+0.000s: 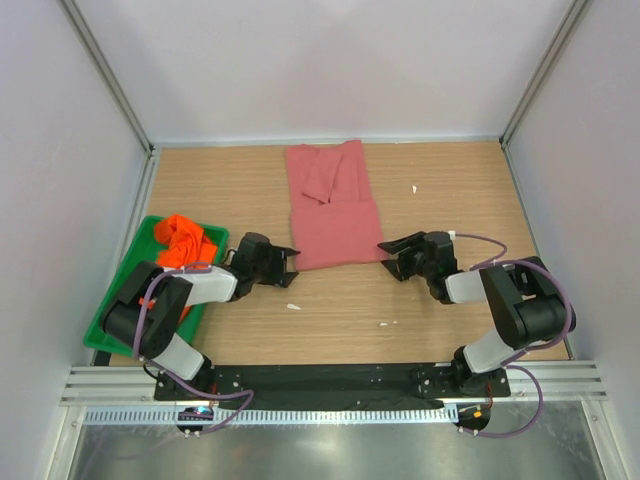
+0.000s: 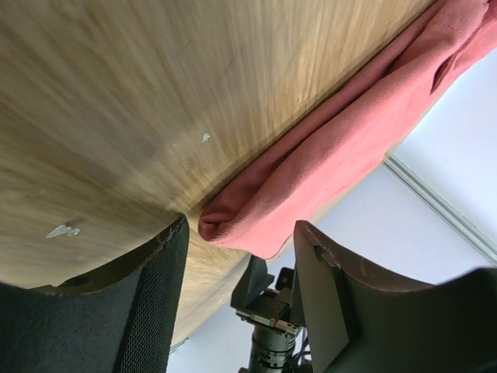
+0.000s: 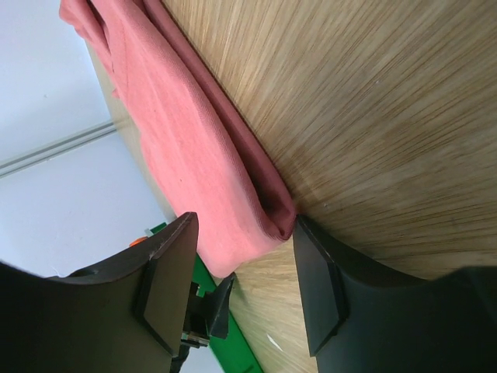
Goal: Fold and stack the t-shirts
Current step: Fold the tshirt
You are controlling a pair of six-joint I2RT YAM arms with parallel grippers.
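- The pink shirt (image 1: 330,215) lies mid-tabletop, a long strip running from near the back wall (image 1: 320,70) toward you. Its far half is rumpled, with a flap doubled over. You cannot tell how many layers lie beneath.
- Its near edge ends in two corners, with one set of fingers at each.
- Left fingers (image 1: 283,255): apart, at the near left corner. In the left wrist view the rolled corner sits between them, gripped by neither. That view cuts off the rest of the shirt (image 2: 326,155).
- Right fingers (image 1: 398,243): apart, at the near right corner. In the right wrist view the corner (image 3: 272,217) lies just beside one finger. You cannot tell whether they touch.
- The orange shirt (image 1: 185,240) is bunched in the far end of the green tray (image 1: 115,310) at the left edge, well apart from the pink one. The left arm (image 1: 165,300) covers its near part and much of the tray, so its full shape is hard to read.
- The bare tabletop (image 1: 450,190) is open on both sides of the pink shirt, and between its near edge and the arm bases.
- White walls close the left, back and right sides. The tray sits hard by the left one.
- A few small white flecks (image 1: 293,306) lie on the wood. You cannot make out what they are.
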